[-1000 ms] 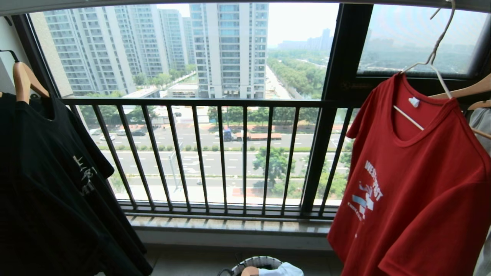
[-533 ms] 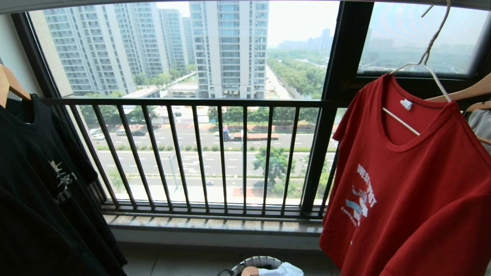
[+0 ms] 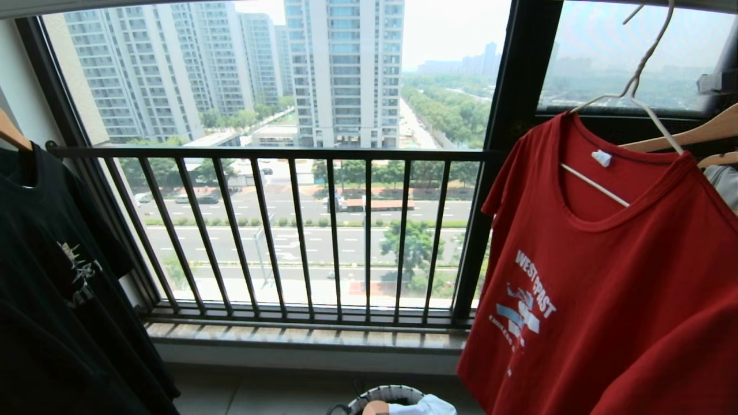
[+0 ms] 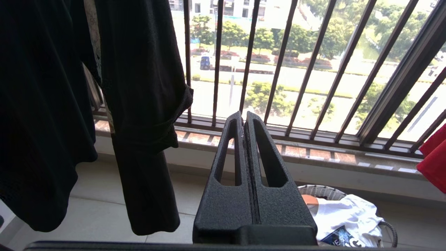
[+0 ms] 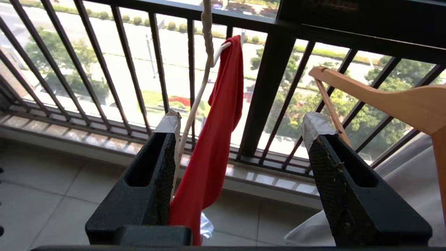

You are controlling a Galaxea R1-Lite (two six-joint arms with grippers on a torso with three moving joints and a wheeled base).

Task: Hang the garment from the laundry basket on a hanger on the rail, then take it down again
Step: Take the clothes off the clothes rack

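Observation:
The red garment (image 3: 605, 288) hangs at the right on the white wire hanger (image 3: 651, 118), whose hook runs up out of the top of the head view. A strip of the grey rail (image 3: 46, 8) shows along that view's top edge. My right gripper (image 5: 242, 121) is open beside the hanging garment (image 5: 216, 139), which is seen edge-on close to one finger, with the hanger (image 5: 198, 94) wire next to it. Its pale taped fingertip (image 3: 715, 82) shows at the head view's right edge. The laundry basket (image 3: 398, 393) stands on the floor below. My left gripper (image 4: 244, 116) is shut, empty and parked low.
A black T-shirt (image 3: 52, 288) hangs at the left on a wooden hanger. Wooden hangers (image 3: 692, 134) with a grey garment hang right of the red one. A white printed shirt (image 4: 348, 216) lies in the basket (image 4: 320, 191). The barred window railing (image 3: 300, 154) runs behind.
Both hanging shirts have shifted left while the window, railing and basket kept their place. A pale fingertip has come into view at the right edge.

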